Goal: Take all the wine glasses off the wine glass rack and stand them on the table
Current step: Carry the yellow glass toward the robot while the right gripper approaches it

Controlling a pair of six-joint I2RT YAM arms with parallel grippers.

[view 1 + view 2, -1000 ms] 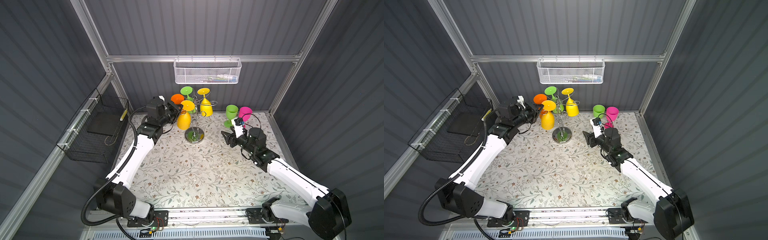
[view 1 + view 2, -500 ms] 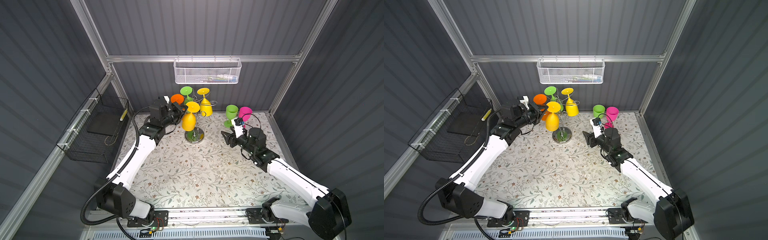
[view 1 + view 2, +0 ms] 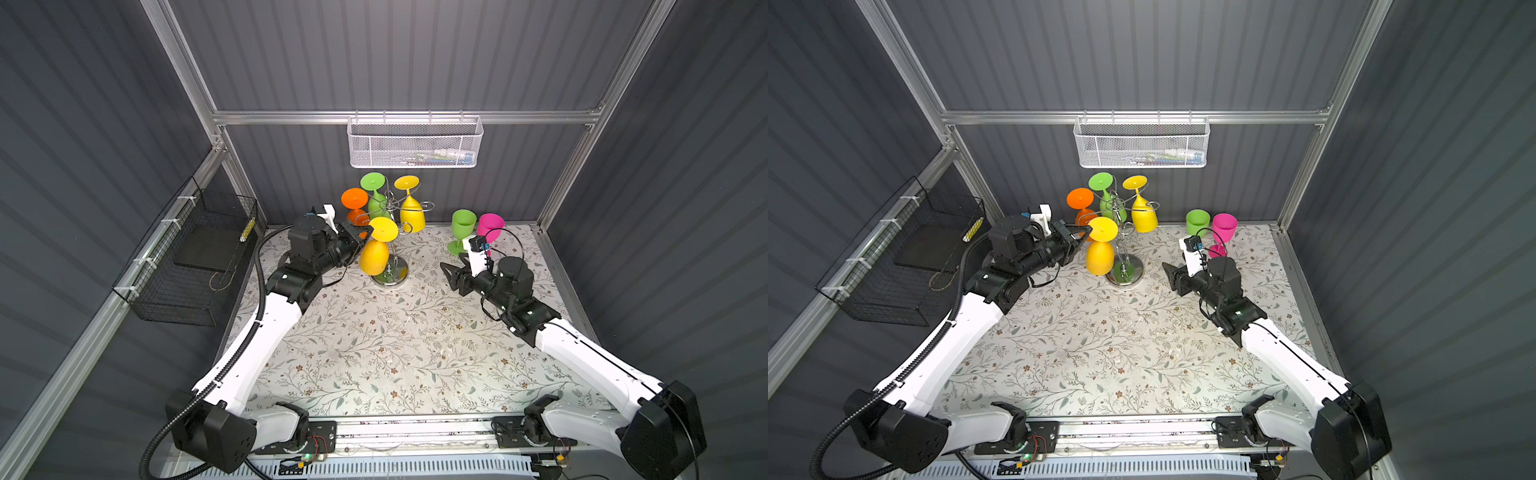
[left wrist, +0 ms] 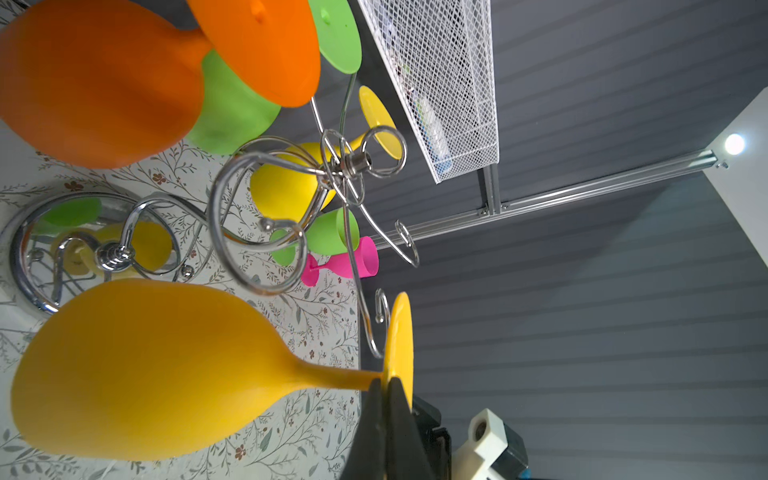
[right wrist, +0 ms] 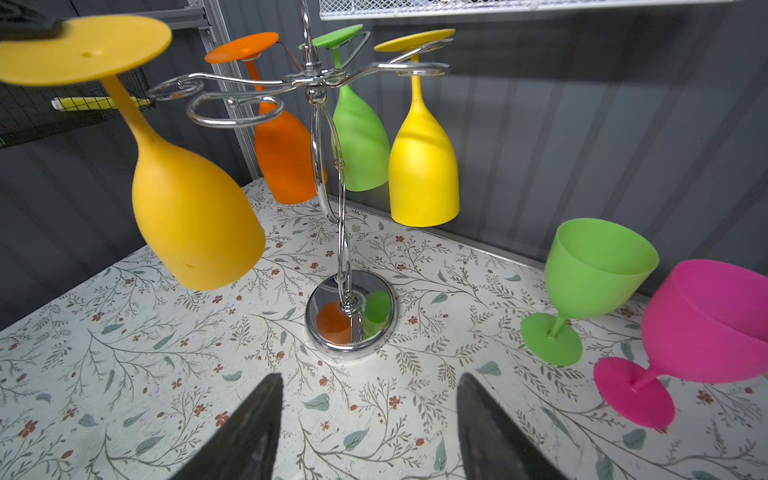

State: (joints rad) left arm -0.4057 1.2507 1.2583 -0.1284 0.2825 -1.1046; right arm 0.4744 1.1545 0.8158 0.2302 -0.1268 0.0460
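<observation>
- The left gripper (image 4: 384,386) pinched the inverted amber wine glass (image 3: 375,255) by its foot, just left of the wine glass rack (image 3: 390,276).
- The right gripper (image 3: 451,272) stood spread, empty.

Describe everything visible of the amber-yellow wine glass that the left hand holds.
The amber-yellow wine glass looks like matte opaque plastic: round flat foot, slim stem, tulip bowl. It hangs upside down, tilted, mouth downward, above the table without touching it. The left hand is shut on the foot's rim. Its stem appears clear of the empty curled arms of the wine glass rack.
</observation>
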